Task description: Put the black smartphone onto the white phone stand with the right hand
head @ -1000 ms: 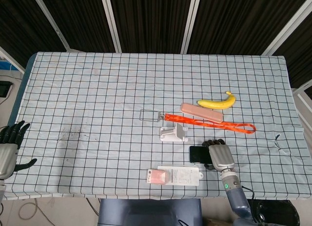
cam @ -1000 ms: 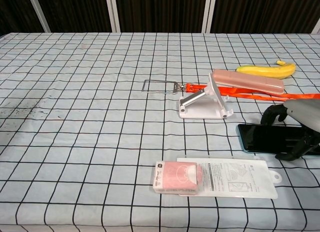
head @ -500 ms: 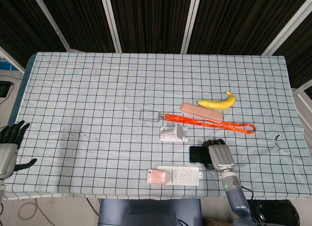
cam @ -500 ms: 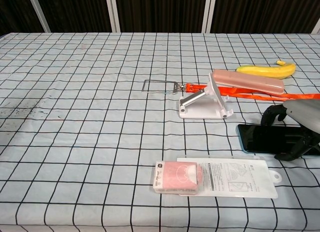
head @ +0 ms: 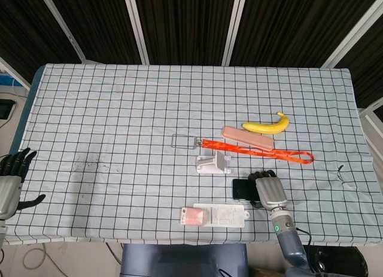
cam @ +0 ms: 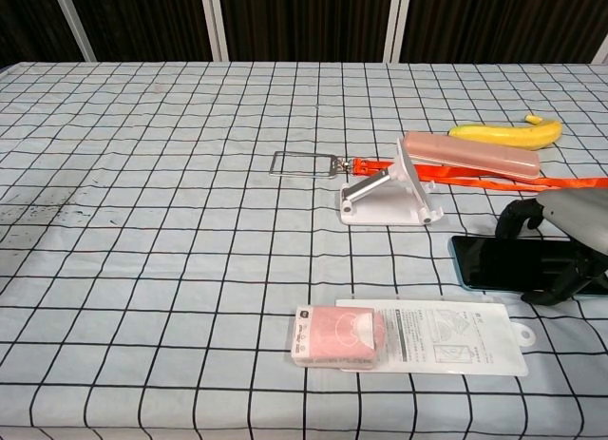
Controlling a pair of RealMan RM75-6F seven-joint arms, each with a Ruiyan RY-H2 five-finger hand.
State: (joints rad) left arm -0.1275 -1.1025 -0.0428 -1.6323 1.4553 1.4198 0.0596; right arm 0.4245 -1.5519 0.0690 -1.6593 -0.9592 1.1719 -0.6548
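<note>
The black smartphone (head: 242, 189) (cam: 499, 262) lies flat on the checked cloth, just right of and nearer than the white phone stand (head: 213, 163) (cam: 389, 198). My right hand (head: 270, 192) (cam: 570, 221) covers the phone's right end. Its fingers curl over the far edge and the thumb hooks the near edge, so it grips the phone. The stand is upright and bare, about one grid square from the phone's left end. My left hand (head: 11, 181) hangs off the table's left front corner, fingers apart and holding nothing.
A banana (head: 266, 125) (cam: 505, 132), a pink case (head: 247, 137) (cam: 470, 153) and an orange lanyard (head: 257, 149) (cam: 570, 183) with a metal clip (head: 181, 140) lie behind the stand. A white package with a pink item (head: 213, 216) (cam: 408, 337) sits near the front edge.
The right hand's thumb has drawn in a little closer along the phone's near edge. The phone, the stand and the left hand have not moved.
</note>
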